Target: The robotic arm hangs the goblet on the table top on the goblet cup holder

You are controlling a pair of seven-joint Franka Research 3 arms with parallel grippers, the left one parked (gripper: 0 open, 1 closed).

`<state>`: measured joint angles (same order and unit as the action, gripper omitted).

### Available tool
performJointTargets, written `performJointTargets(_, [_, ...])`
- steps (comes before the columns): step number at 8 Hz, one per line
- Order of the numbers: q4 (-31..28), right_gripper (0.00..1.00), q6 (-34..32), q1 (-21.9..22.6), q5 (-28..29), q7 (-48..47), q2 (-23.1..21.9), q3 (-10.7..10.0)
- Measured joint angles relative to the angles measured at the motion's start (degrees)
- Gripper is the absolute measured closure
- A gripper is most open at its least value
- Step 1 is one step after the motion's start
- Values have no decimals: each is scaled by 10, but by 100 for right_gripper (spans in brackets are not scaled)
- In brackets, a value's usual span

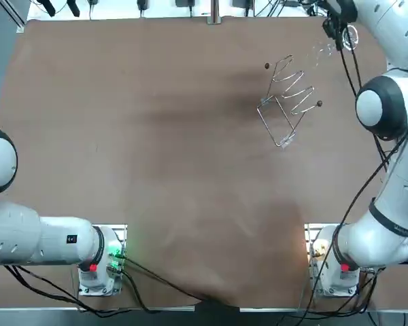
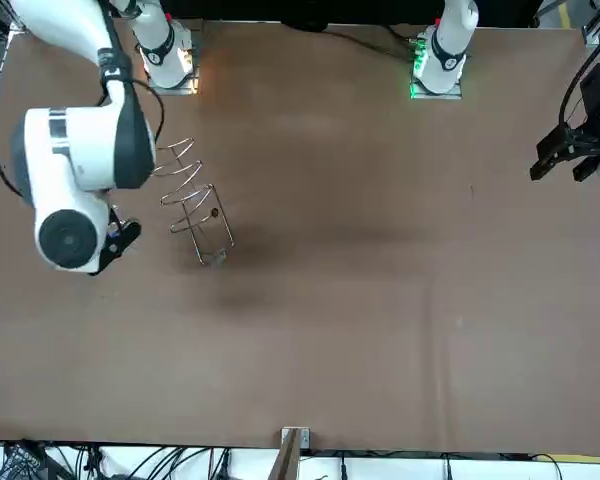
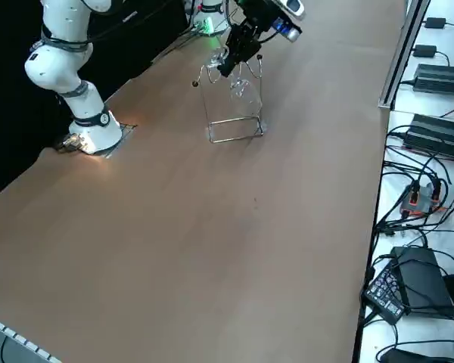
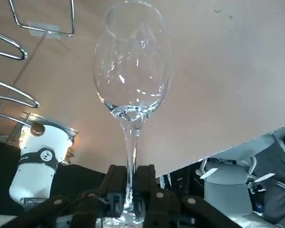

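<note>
My right gripper point(image 4: 130, 187) is shut on the stem of a clear goblet point(image 4: 132, 71), whose bowl points away from the fingers. In the right side view the gripper point(image 3: 238, 51) hangs over the wire cup holder point(image 3: 231, 106), with the goblet point(image 3: 240, 85) bowl-down beneath it, off the table. In the top view the gripper point(image 1: 336, 30) and the faint goblet point(image 1: 321, 49) sit at the far right, just beyond the holder point(image 1: 289, 102) and its looped prongs. The front view shows the holder point(image 2: 192, 200); my arm hides the goblet there.
The holder's wire loops point(image 4: 14, 90) lie close beside the goblet's bowl. The brown table point(image 1: 156, 136) stretches wide to the left of the holder. Power bricks and cables point(image 3: 431, 76) lie on the ledge past the table's far edge.
</note>
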<state>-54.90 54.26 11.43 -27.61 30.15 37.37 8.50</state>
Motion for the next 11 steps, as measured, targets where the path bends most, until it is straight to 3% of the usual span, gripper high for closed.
performJointTargets(5, [2, 88, -30, 1, 3, -4, 8, -18])
performJointTargets(9, [2, 88, -55, -52, 69, -26, 9, -25])
performJointTargets(11, [2, 88, -56, -61, 77, -34, 13, -25])
